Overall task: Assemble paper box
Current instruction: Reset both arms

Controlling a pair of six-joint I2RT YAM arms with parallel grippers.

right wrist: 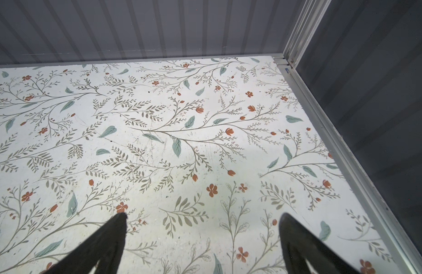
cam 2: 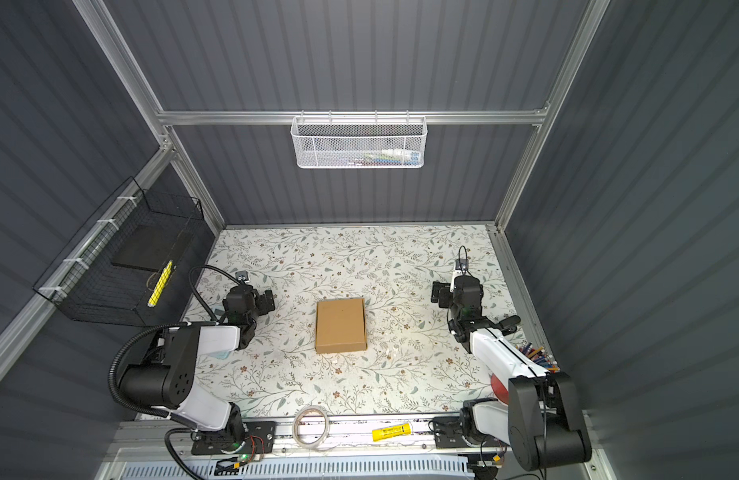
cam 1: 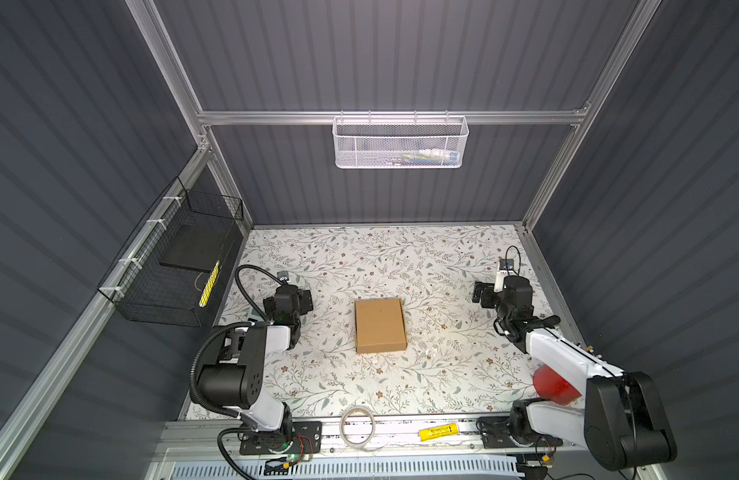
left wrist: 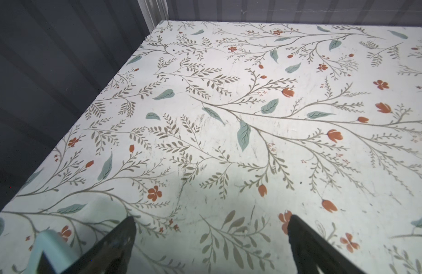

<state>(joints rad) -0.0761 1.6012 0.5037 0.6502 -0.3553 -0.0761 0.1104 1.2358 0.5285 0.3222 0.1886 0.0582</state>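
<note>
Paper box [cam 1: 380, 326]: brown cardboard, folded shut, lying flat mid-table, clear of both arms.

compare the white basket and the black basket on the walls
The white basket is fine mesh on the back rail; the black basket is open wire grid on the left rail. The white one holds small blurred items; the black one a dark slab and a yellow strip. Both hang from rails.
</note>
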